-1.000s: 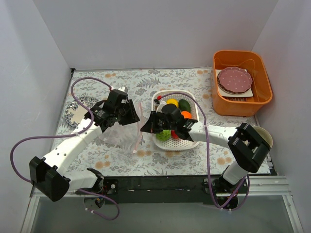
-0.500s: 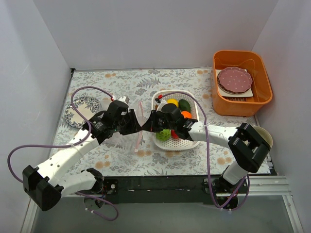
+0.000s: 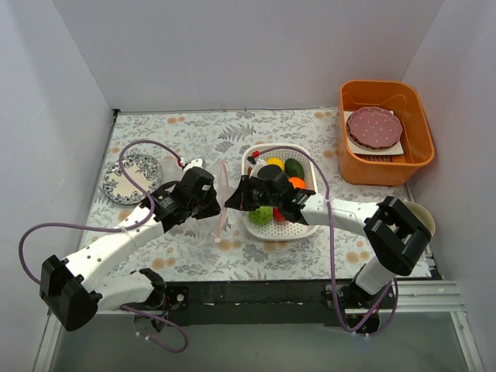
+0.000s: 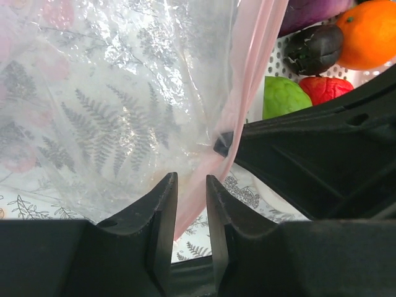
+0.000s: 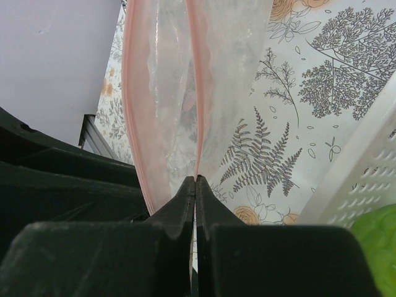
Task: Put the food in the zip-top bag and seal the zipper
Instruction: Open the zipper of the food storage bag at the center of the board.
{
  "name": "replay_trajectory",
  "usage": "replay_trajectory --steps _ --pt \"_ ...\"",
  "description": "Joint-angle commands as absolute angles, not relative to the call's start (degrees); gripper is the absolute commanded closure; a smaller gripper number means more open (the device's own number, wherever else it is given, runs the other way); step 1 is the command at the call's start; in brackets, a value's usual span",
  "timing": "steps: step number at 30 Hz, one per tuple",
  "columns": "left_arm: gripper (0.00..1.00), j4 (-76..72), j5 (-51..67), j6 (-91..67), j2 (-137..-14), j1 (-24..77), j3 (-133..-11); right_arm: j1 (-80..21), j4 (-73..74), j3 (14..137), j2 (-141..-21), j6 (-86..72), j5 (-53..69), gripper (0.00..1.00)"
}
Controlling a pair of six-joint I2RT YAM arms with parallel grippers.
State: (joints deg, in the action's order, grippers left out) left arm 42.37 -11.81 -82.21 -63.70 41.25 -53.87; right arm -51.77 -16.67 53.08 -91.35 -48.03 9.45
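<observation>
The clear zip-top bag (image 4: 124,111) hangs between my two grippers, left of the white basket (image 3: 311,167). Its pink zipper strip (image 4: 253,74) runs down just beyond the left gripper's (image 4: 190,185) jaws, which stand slightly apart. My right gripper (image 5: 195,179) is shut on one pink lip (image 5: 193,93) of the bag's mouth; the other lip (image 5: 133,111) bows away to the left. In the top view the two grippers, left (image 3: 212,203) and right (image 3: 231,201), meet at the strip (image 3: 222,209). The lemon (image 3: 274,163), avocado (image 3: 294,167), orange (image 3: 297,183), green ball (image 4: 281,96) and red ball (image 4: 325,86) lie in the basket.
An orange bin (image 3: 418,159) with a dotted pink plate (image 3: 374,126) stands at the back right. A patterned plate (image 3: 128,180) lies at the left. A beige cup (image 3: 425,215) sits by the right arm. White walls close in the table.
My left arm has moved nearer, bringing its gripper up to the bag's pink strip beside the right gripper. The right gripper has held still on the bag.
</observation>
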Motion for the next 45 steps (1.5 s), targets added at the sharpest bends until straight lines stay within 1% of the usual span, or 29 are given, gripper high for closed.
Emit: replay_trajectory --steps 1,2,4,5,9,12,13,16,20,29,35,38,42,45 --pt "0.76 41.1 -15.1 -82.1 -63.6 42.2 -54.6 -51.5 -18.5 54.8 -89.2 -48.0 9.6 0.99" --pt "0.73 40.9 -14.7 -82.0 -63.5 42.4 -54.6 -51.6 -18.3 54.8 -89.2 -48.0 9.6 0.99" --pt "0.63 40.1 -13.5 -81.8 -63.3 42.5 -54.7 -51.6 -18.1 54.8 -89.1 -48.0 9.3 0.99" --pt "0.62 40.0 -13.4 -81.9 -63.1 42.7 -54.7 -51.5 -17.9 54.9 -89.2 -48.1 9.3 0.99" --pt "0.59 38.2 -12.4 -82.9 -61.0 43.2 -53.4 -51.6 -17.4 55.5 -89.3 -47.7 9.1 0.99" --pt "0.59 36.7 -11.1 -83.0 -60.1 43.2 -52.4 -51.5 -17.4 55.5 -89.3 -47.6 9.1 0.99" --pt "0.6 36.8 -11.2 -82.9 -60.5 43.2 -52.4 -51.5 -17.4 55.5 -89.3 -47.6 9.2 0.99" --pt "0.67 38.0 -12.1 -82.7 -61.9 43.2 -52.2 -51.5 -17.3 55.6 -88.9 -47.4 9.2 0.99" --pt "0.68 36.4 -12.2 -83.2 -61.3 43.2 -51.2 -51.5 -14.6 57.2 -89.0 -46.0 9.3 0.99" --pt "0.68 32.8 -12.6 -81.7 -63.5 43.2 -51.4 -51.6 -14.3 57.7 -88.6 -45.3 9.4 0.99" --pt "0.76 33.4 -15.4 -80.5 -64.9 43.2 -52.1 -51.5 -14.2 57.0 -88.2 -45.4 9.5 0.99" --pt "0.82 34.5 -15.9 -80.2 -65.7 43.2 -52.8 -51.5 -14.3 56.5 -87.7 -45.3 9.1 0.99" --pt "0.87 35.1 -16.5 -80.1 -66.1 43.2 -53.4 -51.6 -14.0 56.3 -87.5 -44.9 8.8 0.99" --pt "0.97 35.7 -16.6 -79.9 -66.7 43.2 -54.5 -51.5 -14.0 55.5 -87.1 -44.8 8.3 0.99"
